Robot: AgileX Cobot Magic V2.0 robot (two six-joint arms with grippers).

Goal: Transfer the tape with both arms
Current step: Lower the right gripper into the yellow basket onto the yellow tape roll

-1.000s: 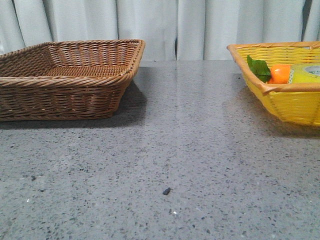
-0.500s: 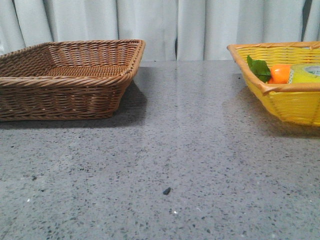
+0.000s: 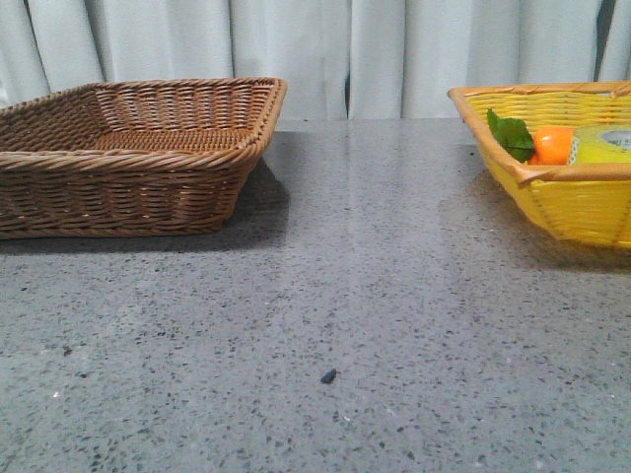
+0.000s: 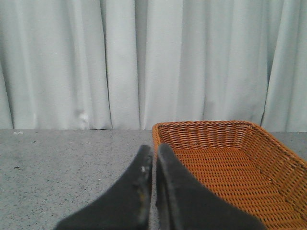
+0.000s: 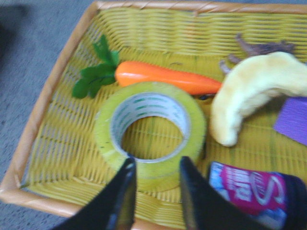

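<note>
Table: one grey table [image 3: 345, 296] is seen, with both baskets set on it.
Brown basket: one brown basket [image 4: 225, 158] is seen just ahead of the left gripper. Nothing is seen inside it.
Yellow basket: one yellow basket [image 5: 57, 110] is seen under the right gripper. It is filled with several things.
Left gripper: the left gripper [image 4: 153, 158] is squeezed together, with only a thin gap left. Nothing is held.
Right gripper: the right gripper [image 5: 154, 173] is opened a little way. Its fingers are placed right above the near wall of the tape. Nothing is gripped yet.
Tape: one roll of tape [image 5: 149, 132] is laid flat in the yellow basket, right under the right gripper.
Other things: one carrot [image 5: 163, 77] is seen just past the tape. One banana [image 5: 254, 91] is seen beside the tape. One purple thing [image 5: 293, 120] and one packet [image 5: 249, 191] are seen too.
Task done: nothing much is done. The tape has not been lifted.
Task left: it seems the tape must be picked up, passed to the left gripper, and likely put in the brown basket.
</note>
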